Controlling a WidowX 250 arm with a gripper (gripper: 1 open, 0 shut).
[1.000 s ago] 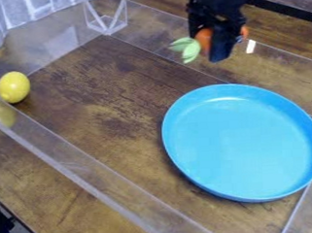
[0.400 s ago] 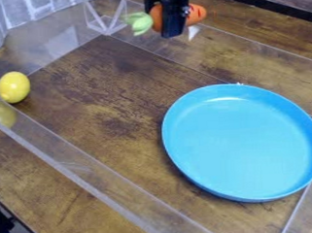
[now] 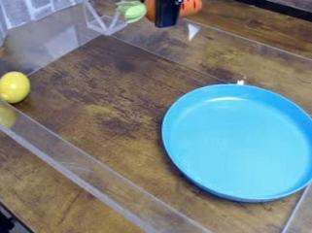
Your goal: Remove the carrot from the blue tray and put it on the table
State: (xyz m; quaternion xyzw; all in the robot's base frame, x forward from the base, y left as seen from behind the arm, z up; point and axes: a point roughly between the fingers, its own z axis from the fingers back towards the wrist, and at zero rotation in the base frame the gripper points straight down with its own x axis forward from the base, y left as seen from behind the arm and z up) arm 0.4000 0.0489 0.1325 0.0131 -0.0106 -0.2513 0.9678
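Altogether: one carrot, one blue tray, one yellow ball.

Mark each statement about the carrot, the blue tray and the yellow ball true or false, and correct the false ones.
1. The carrot lies inside the blue tray. False: the tray holds nothing; the carrot is up in the tool, near the top edge of the picture.
2. The tool is shut on the carrot. True.
3. The yellow ball sits in the tray. False: it rests at the left, by the clear wall.
4. The carrot already rests on the table. False: it is held in the air.
5. The carrot's green top points left. True.
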